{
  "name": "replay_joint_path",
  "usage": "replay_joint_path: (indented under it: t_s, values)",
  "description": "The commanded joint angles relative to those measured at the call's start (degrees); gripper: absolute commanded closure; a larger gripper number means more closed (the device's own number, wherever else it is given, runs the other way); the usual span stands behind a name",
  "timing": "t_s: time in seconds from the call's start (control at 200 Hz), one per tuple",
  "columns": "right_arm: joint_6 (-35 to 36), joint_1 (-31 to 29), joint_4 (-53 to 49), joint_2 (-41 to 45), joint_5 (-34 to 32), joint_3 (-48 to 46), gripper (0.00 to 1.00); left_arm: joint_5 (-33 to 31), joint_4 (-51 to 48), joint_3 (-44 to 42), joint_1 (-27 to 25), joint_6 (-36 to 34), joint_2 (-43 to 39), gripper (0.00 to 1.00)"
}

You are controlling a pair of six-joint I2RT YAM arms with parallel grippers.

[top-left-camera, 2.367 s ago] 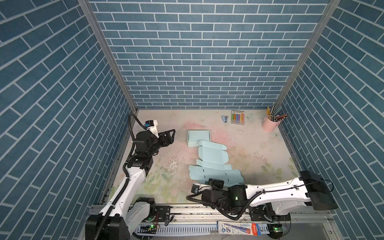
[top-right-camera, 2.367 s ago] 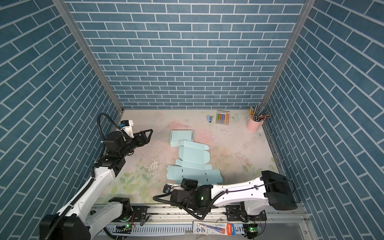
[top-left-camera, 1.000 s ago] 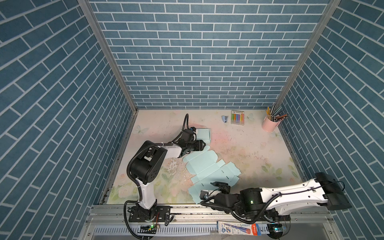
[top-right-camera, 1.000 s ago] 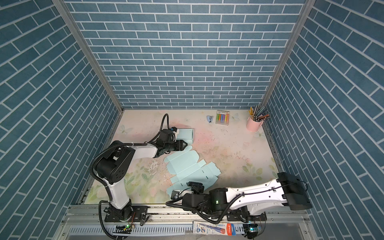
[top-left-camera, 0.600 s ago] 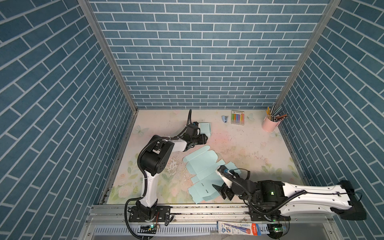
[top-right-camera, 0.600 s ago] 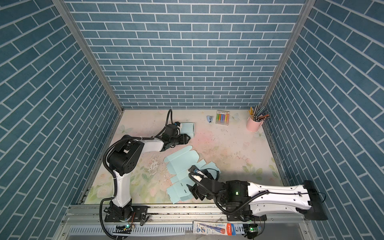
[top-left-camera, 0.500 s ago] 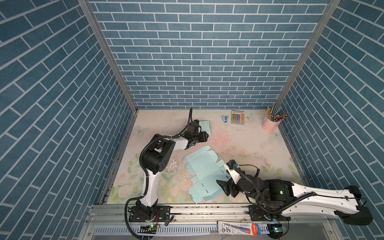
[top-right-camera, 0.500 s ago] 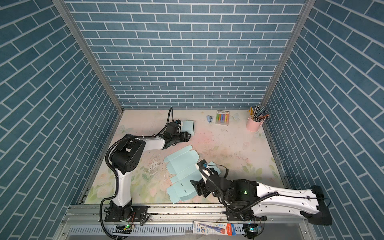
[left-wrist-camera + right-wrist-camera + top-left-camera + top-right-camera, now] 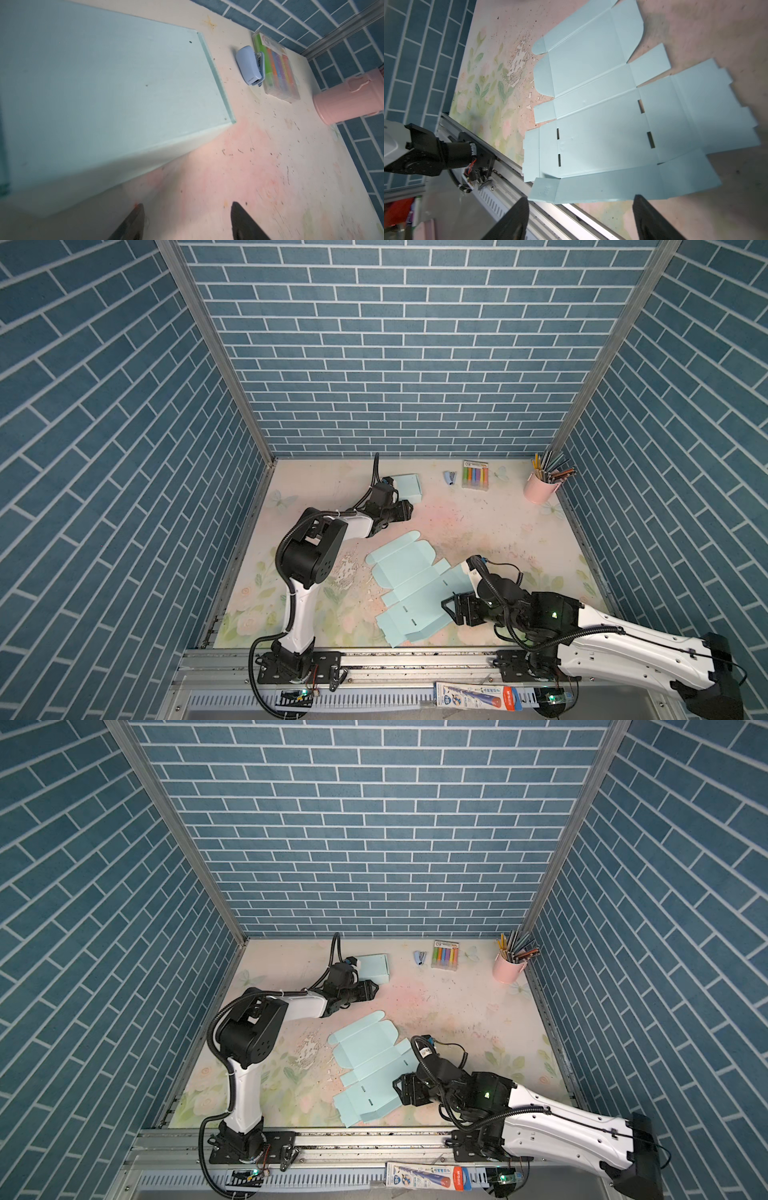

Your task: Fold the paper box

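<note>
The paper box (image 9: 409,587) (image 9: 368,1069) is a flat light-blue blank lying unfolded at the front middle of the table; its slots and flaps fill the right wrist view (image 9: 608,128). My right gripper (image 9: 451,609) (image 9: 401,1089) (image 9: 580,200) stands open at the blank's near right edge, with a flap just ahead of its fingertips and nothing between them. A second, folded light-blue box (image 9: 408,486) (image 9: 375,968) (image 9: 99,93) stands at the back. My left gripper (image 9: 405,509) (image 9: 371,989) (image 9: 187,204) is open and empty, low beside that box's front.
A blue stapler (image 9: 449,477) (image 9: 248,65), a pack of coloured markers (image 9: 475,475) (image 9: 276,68) and a pink cup of pencils (image 9: 540,489) (image 9: 349,97) line the back right. The blank's near corner reaches the metal front rail (image 9: 374,659) (image 9: 500,199).
My right arm has swung from the blank's front left to its right side. My left gripper has gone toward the back, and the folded box has slid back with it. The blank has turned a good way.
</note>
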State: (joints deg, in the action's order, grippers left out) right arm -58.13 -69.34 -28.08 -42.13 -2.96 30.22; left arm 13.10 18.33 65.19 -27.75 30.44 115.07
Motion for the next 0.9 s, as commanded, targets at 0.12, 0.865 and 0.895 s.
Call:
replay_joint_path:
  t_s: [0.12, 0.865, 0.895]
  values:
    - [-21.3, -0.9, 14.6, 8.1, 9.1, -14.1, 0.28, -0.3, 5.6, -14.9, -2.9, -0.4, -19.2, 0.25]
    - [-18.5, 5.2, 17.4, 1.3, 2.7, -18.4, 0.56, 1.9, 10.3, -33.2, -5.7, -1.4, -48.3, 0.19]
    - [-17.1, 6.3, 16.4, 1.6, 2.9, -18.3, 0.6, 1.6, 9.8, -33.8, -5.8, -1.8, -49.5, 0.18]
